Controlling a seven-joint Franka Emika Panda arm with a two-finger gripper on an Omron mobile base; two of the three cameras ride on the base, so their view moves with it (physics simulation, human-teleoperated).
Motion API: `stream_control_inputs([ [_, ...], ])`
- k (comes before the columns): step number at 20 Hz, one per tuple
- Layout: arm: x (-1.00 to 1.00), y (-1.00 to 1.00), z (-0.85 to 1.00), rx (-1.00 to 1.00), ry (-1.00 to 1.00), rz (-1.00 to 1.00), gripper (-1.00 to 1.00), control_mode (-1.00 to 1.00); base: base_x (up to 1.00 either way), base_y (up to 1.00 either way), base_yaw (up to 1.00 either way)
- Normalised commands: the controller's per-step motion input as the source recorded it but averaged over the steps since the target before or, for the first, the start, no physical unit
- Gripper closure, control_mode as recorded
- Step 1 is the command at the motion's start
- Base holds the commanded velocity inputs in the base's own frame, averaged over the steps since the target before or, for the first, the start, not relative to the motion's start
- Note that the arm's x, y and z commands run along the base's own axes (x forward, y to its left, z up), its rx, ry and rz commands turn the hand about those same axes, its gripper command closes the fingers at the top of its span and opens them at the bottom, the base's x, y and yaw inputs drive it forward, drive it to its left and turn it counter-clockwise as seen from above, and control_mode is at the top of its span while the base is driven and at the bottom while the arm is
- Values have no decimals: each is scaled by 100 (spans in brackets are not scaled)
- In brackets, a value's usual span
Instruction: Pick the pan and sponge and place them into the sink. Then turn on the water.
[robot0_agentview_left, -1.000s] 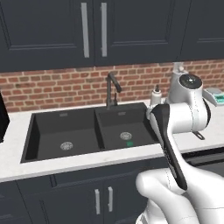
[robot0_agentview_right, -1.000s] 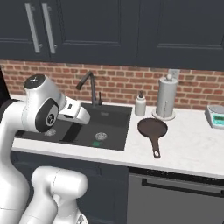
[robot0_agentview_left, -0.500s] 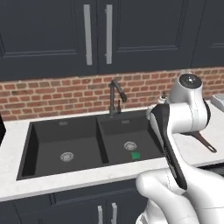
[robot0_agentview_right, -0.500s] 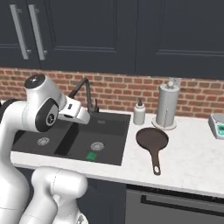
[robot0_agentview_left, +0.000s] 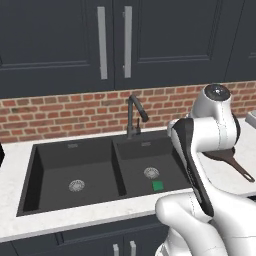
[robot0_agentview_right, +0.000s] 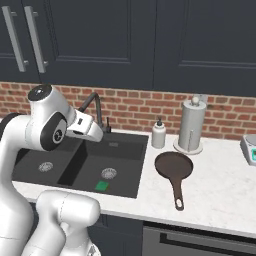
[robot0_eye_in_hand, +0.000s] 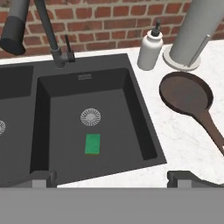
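The green sponge (robot0_eye_in_hand: 92, 144) lies flat on the floor of the black sink's (robot0_eye_in_hand: 131, 94) right basin, just in front of the round drain; it shows too as the sponge (robot0_agentview_left: 158, 185) (robot0_agentview_right: 102, 186). The dark pan (robot0_agentview_right: 173, 166) rests on the white counter right of the sink (robot0_agentview_right: 125, 150), its handle pointing toward the front edge. In the hand view the pan (robot0_eye_in_hand: 187, 94) is at upper right. My gripper (robot0_eye_in_hand: 111, 178) hangs open and empty above the sink's front rim. No water runs from the dark faucet (robot0_agentview_left: 134, 112) (robot0_eye_in_hand: 50, 30).
Behind the pan, against the brick wall, stand a white soap bottle (robot0_agentview_right: 159, 133) and a paper towel holder (robot0_agentview_right: 191, 125). A small scale (robot0_agentview_right: 250, 149) sits at the counter's far right. Dark cabinets hang overhead. The left basin (robot0_agentview_left: 75, 170) holds nothing but its drain.
Both base views have shifted as a whole, so the base has moved a little. The sponge stays in the basin, the pan stays on the counter, and the gripper stays open.
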Motion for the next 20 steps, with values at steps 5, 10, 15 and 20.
stream_control_inputs([
  [5,0,0,0,0,0,0,-100,100,28,0,0],
  [10,0,0,0,0,0,0,-100,100,3,-9,0],
  [15,0,-27,-1,1,3,0,-100,-100,0,0,0],
  [20,0,-41,-9,0,13,0,-100,-100,0,0,0],
])
